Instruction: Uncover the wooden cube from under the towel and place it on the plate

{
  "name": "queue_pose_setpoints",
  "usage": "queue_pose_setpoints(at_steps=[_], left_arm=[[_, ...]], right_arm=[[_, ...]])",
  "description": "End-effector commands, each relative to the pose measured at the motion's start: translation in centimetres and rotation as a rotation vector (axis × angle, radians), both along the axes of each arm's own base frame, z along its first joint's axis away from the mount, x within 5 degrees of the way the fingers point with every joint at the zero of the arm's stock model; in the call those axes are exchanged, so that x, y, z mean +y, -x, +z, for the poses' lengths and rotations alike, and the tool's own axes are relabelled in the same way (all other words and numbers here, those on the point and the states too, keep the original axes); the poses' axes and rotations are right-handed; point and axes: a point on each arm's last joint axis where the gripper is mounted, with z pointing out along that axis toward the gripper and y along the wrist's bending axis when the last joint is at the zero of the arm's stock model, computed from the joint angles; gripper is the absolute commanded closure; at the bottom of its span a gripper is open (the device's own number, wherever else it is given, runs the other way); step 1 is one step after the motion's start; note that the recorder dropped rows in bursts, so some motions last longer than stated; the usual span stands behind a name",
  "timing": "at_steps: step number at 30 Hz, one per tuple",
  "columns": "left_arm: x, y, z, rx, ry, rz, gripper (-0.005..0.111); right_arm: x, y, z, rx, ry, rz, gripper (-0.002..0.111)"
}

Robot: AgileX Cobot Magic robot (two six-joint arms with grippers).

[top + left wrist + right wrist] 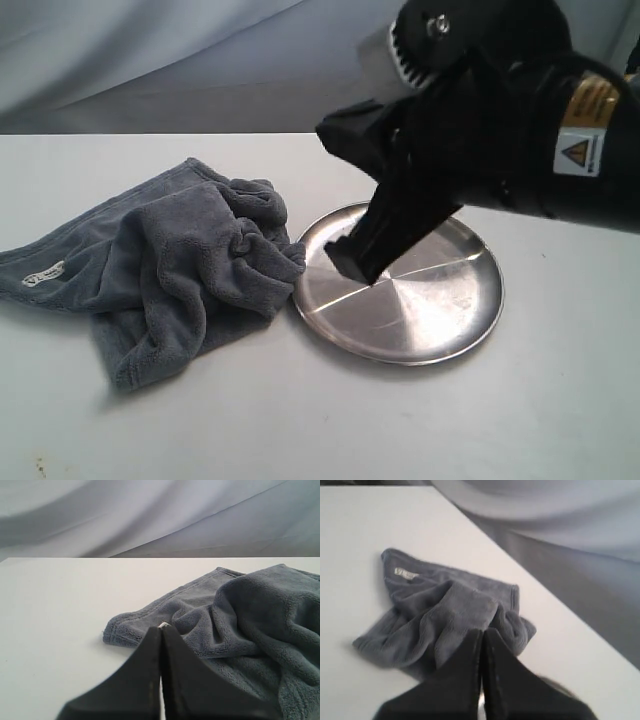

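Grey towel lies bunched on the table, touching the plate. Right claw hangs closed over the plate; left claw is closed too.

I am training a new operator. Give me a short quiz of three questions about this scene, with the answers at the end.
1. True or false: the towel lies flat and smooth on the table.
2. The shut fingers of the right gripper hang over: A) the towel, B) the plate, C) bare table.
3. In which view does the wooden cube show?
Key: 1 false, it is bunched up. 2 B. 3 none.
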Motion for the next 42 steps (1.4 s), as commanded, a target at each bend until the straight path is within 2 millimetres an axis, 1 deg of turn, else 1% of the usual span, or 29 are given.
queue_pose_setpoints(at_steps=[1, 3, 7, 9, 12, 16, 18, 21, 24, 28, 29, 30, 31, 32, 34, 36, 37, 40, 42], left_arm=[[0.0, 0.0, 0.1, -0.009, 0.007, -0.004, 0.107], [0.0, 0.0, 0.1, -0.009, 0.007, -0.004, 0.107], [0.0, 0.0, 0.1, -0.009, 0.009, -0.003, 0.107], [0.0, 0.0, 0.1, -0.009, 0.009, -0.003, 0.107], [0.0, 0.0, 0.1, -0.009, 0.009, -0.003, 0.107], [0.0, 0.0, 0.1, -0.009, 0.009, -0.003, 0.107], [0.0, 0.0, 0.1, -0.009, 0.009, -0.003, 0.107], [0.0, 0.0, 0.1, -0.009, 0.009, -0.003, 0.107], [0.0, 0.0, 0.1, -0.009, 0.009, -0.003, 0.107], [0.0, 0.0, 0.1, -0.009, 0.009, -0.003, 0.107], [0.0, 0.0, 0.1, -0.009, 0.009, -0.003, 0.107], [0.0, 0.0, 0.1, -0.009, 0.009, -0.003, 0.107], [0.0, 0.0, 0.1, -0.009, 0.009, -0.003, 0.107], [0.0, 0.0, 0.1, -0.009, 0.009, -0.003, 0.107], [0.0, 0.0, 0.1, -0.009, 0.009, -0.003, 0.107], [0.0, 0.0, 0.1, -0.009, 0.009, -0.003, 0.107], [0.0, 0.0, 0.1, -0.009, 0.009, -0.003, 0.107], [0.0, 0.0, 0.1, -0.009, 0.009, -0.003, 0.107], [0.0, 0.0, 0.1, -0.009, 0.007, -0.004, 0.107]], right_arm=[[-0.4, 0.6, -0.4, 0.139, 0.135, 0.001, 0.108], [-0.5, 0.8, 0.0, 0.182, 0.159, -0.002, 0.108], [-0.2, 0.8, 1.4, 0.19, 0.109, -0.001, 0.108], [0.1, 0.6, 2.2, 0.192, 0.083, 0.0, 0.108], [1.0, -0.1, 2.8, 0.22, 0.086, 0.006, 0.108], [3.1, -1.9, 2.8, 0.294, 0.152, 0.011, 0.108], [4.5, -3.2, 2.4, 0.321, 0.181, 0.011, 0.108], [6.8, -5.3, 2.4, 0.323, 0.184, 0.012, 0.108], [9.1, -7.4, 1.9, 0.335, 0.197, 0.013, 0.108], [11.9, -10.0, 0.3, 0.354, 0.268, 0.038, 0.108], [12.5, -10.6, -0.4, 0.367, 0.285, 0.045, 0.108], [13.1, -11.0, -0.7, 0.373, 0.288, 0.05, 0.108], [13.7, -11.6, -1.6, 0.393, 0.308, 0.054, 0.108], [14.2, -12.0, -2.1, 0.398, 0.319, 0.058, 0.108], [15.1, -12.8, -3.9, 0.402, 0.363, 0.079, 0.108], [15.7, -13.4, -5.5, 0.397, 0.408, 0.107, 0.108], [16.1, -13.7, -6.7, 0.403, 0.428, 0.124, 0.108], [17.0, -14.1, -9.0, 0.425, 0.422, 0.153, 0.108], [17.5, -14.4, -10.2, 0.433, 0.408, 0.165, 0.108]])
